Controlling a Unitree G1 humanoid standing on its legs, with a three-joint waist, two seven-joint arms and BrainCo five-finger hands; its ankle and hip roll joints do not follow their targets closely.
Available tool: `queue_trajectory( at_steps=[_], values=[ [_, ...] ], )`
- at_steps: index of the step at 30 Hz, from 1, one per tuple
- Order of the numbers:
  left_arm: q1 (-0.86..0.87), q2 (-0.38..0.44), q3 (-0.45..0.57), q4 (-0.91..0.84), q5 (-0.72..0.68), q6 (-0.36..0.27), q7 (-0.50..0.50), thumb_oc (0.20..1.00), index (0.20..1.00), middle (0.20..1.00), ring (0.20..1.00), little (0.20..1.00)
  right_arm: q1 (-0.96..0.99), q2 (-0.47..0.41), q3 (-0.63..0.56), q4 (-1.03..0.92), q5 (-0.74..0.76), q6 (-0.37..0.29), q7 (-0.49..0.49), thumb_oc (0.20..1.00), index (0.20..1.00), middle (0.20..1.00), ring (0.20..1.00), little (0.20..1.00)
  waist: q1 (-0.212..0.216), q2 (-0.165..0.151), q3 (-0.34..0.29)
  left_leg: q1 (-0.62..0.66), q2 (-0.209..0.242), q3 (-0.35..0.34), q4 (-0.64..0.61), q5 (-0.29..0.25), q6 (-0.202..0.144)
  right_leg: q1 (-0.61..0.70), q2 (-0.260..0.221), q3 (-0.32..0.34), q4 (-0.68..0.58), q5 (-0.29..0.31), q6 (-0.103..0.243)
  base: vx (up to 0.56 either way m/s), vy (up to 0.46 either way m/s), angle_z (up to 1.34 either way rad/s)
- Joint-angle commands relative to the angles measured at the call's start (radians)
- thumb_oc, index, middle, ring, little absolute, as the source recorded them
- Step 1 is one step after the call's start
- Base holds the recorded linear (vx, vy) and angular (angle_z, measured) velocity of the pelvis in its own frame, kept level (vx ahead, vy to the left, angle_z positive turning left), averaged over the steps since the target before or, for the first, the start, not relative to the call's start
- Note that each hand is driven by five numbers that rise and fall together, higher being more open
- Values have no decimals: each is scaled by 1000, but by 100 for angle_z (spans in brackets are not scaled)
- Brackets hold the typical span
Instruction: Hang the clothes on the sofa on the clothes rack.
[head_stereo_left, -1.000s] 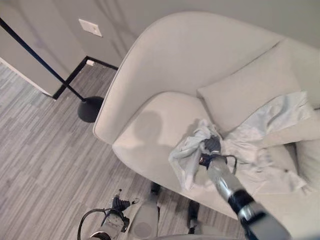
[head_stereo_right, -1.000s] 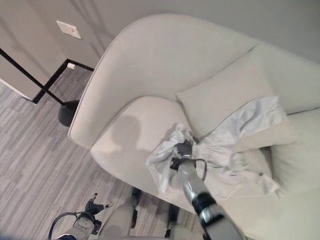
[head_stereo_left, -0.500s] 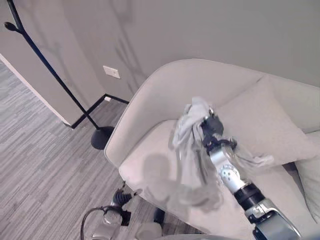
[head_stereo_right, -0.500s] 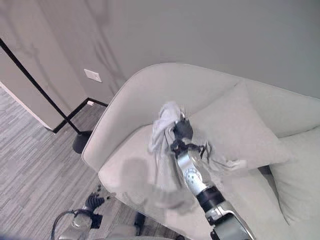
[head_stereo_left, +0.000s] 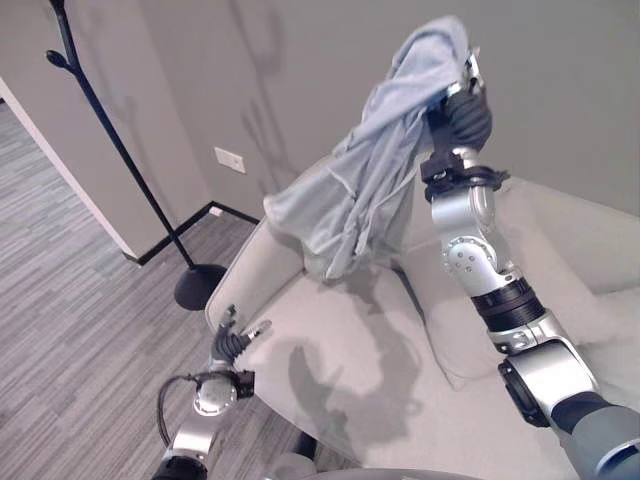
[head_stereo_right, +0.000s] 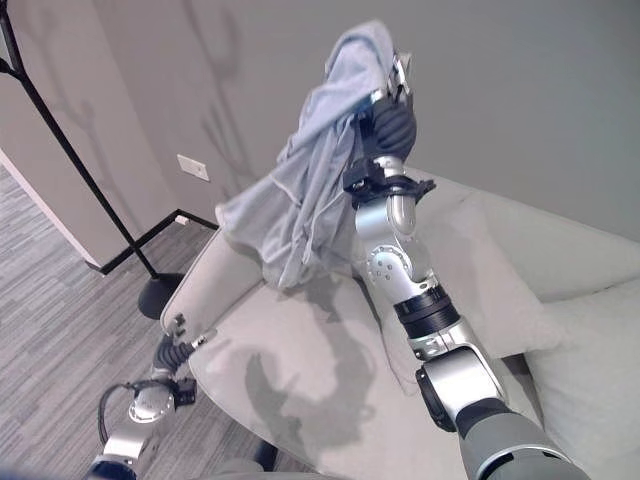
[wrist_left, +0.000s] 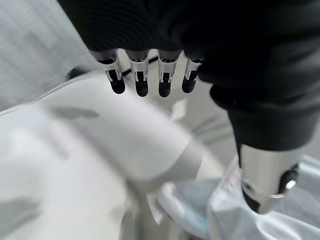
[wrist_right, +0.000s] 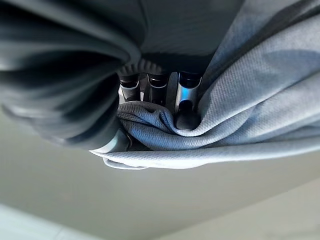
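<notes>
1. Left eye view: my right hand (head_stereo_left: 462, 112) is up high in front of the grey wall (head_stereo_left: 560, 70).
2. Its fingers (wrist_right: 182, 102) are curled tight on a light blue shirt (head_stereo_left: 375, 190).
3. The shirt hangs down from that hand, up in the air over the pale sofa (head_stereo_left: 330, 350).
4. My left hand (head_stereo_left: 232, 345) is low by the sofa's front edge, fingers loose and holding nothing.
5. The black clothes rack (head_stereo_left: 120, 160) stands on the striped floor (head_stereo_left: 70, 330), well apart from the shirt.

Garment (head_stereo_left: 375, 190) now aloft, off sofa (head_stereo_left: 350, 350).
</notes>
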Motion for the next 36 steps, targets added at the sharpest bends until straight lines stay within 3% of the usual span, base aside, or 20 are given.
queue_trajectory(
  at_steps=[1, 4, 11, 16, 18, 19, 22, 25, 31, 36],
  values=[
    [-129, 71, -76, 122, 219, -66, 223, 1000, 1000, 1000, 1000, 1000, -117, -60, 28, -22, -5, -121, -28, 200, 200, 200, 200, 200, 0, -26, -79, -2, 30, -48, 0, -62, -26, -38, -47, -23, 2, 29, 13, 0, 0, 0],
    [-209, 116, -105, 171, 346, -3, 358, 1000, 1000, 1000, 1000, 1000, -177, -92, 104, -52, 35, -145, -36, 200, 200, 200, 200, 200, -22, -31, -98, 5, 35, -37, 0, -68, -28, -39, -45, -12, 2, 30, 15, 6, 10, -5],
    [-302, 113, -173, 220, 402, 28, 418, 1000, 1000, 1000, 1000, 1000, -209, -119, 220, -127, 88, -151, 0, 200, 200, 200, 200, 200, -49, -38, -109, 9, 43, -26, 0, -71, -28, -49, -40, 7, 2, 34, 16, -3, 0, -11],
    [-356, -4, -304, 222, 287, -55, 309, 1000, 1000, 1000, 1000, 1000, -261, -140, 270, -143, 95, -145, 10, 200, 200, 200, 200, 200, -72, -43, -109, 2, 44, -28, 0, -69, -25, -58, -35, 17, 2, 38, 12, -5, -4, -2],
    [-354, -122, -385, 163, 61, -112, 159, 1000, 1000, 1000, 1000, 1000, -298, -109, 274, -120, 87, -133, -6, 200, 200, 200, 200, 200, -79, -41, -99, 4, 44, -29, 0, -70, -23, -59, -32, 25, 2, 40, 10, -19, -9, -5],
    [-355, -122, -385, 163, 61, -112, 158, 1000, 1000, 1000, 1000, 1000, -299, -109, 274, -120, 87, -133, -6, 200, 200, 200, 200, 200, -80, -41, -100, 0, 44, -29, 0, -68, -23, -62, -32, 24, 2, 42, 10, -21, 0, -7],
    [-341, -171, -487, 36, -103, -135, 1, 1000, 1000, 1000, 1000, 1000, -326, -62, 259, -82, 71, -113, -37, 200, 200, 200, 200, 200, -85, -37, -92, -4, 44, -31, 0, -69, -18, -65, -29, 32, 2, 47, 7, -27, -8, -11],
    [-295, -136, -533, -113, -188, -122, -100, 1000, 1000, 1000, 1000, 1000, -340, -25, 228, -44, 57, -90, -62, 200, 200, 200, 200, 200, -81, -33, -79, 0, 44, -29, 0, -76, -11, -67, -26, 41, 4, 51, 6, -29, -11, -8],
    [-189, -35, -458, -211, -165, -106, -132, 1000, 1000, 1000, 1000, 1000, -307, -53, 152, -48, 24, -88, -73, 200, 200, 200, 200, 200, -63, -29, -72, 9, 43, -33, 0, -80, -8, -55, -26, 37, 4, 47, 7, 3, -3, -2],
    [-139, -13, -418, -198, -148, -93, -133, 1000, 1000, 1000, 1000, 1000, -277, -71, 118, -81, 0, -90, -78, 200, 200, 200, 200, 200, -53, -26, -72, 12, 41, -39, 0, -80, -6, -49, -27, 28, 3, 43, 8, 14, 5, 5]
  ],
)
